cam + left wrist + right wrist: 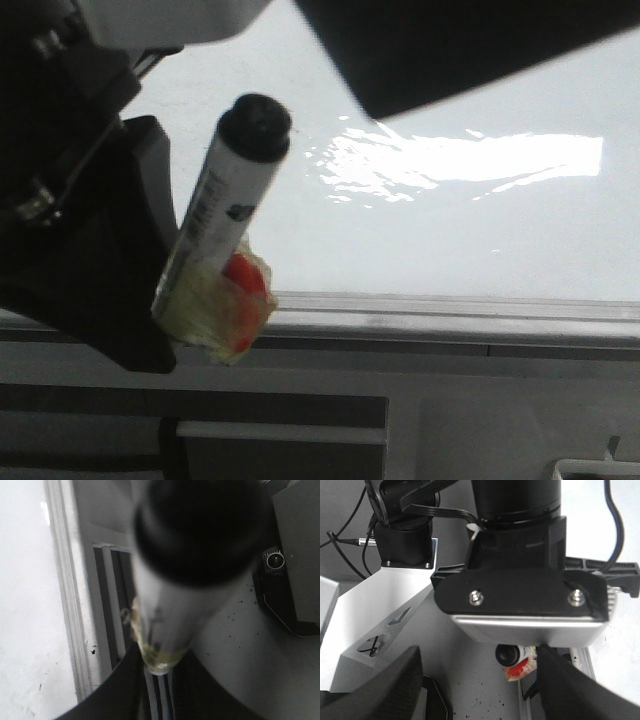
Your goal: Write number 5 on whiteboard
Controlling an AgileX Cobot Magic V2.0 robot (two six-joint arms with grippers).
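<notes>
Across the far half of the front view lay the large glossy white whiteboard (pixel 480 230), its grey metal frame edge running along the near side and a bright patch of glare on its surface. No stroke of the number 5 showed on any part of the board I could see, so I judged the writing not yet begun, or hidden from these views.

Next in size was my left arm's black gripper (pixel 165 310), low at the board's near edge. It was clamped on a white cylindrical marker with a black end cap (pixel 228 200), the barrel padded where I held it with a wad of yellowish tape and a red patch (pixel 238 300), presumably so the round body would not slip or twist under writing pressure. The marker leaned with its black capped end up and away from the board; the writing tip was hidden by my fingers and the tape, so I could not tell whether it touched anything. In the left wrist view the barrel (pixel 175 605) filled the frame, blurred, with the frame edge beside it.

My right gripper (pixel 480 680) hung above the left one and nearer the front camera, its two dark fingers standing apart with nothing between them, kept clear of the board.
</notes>
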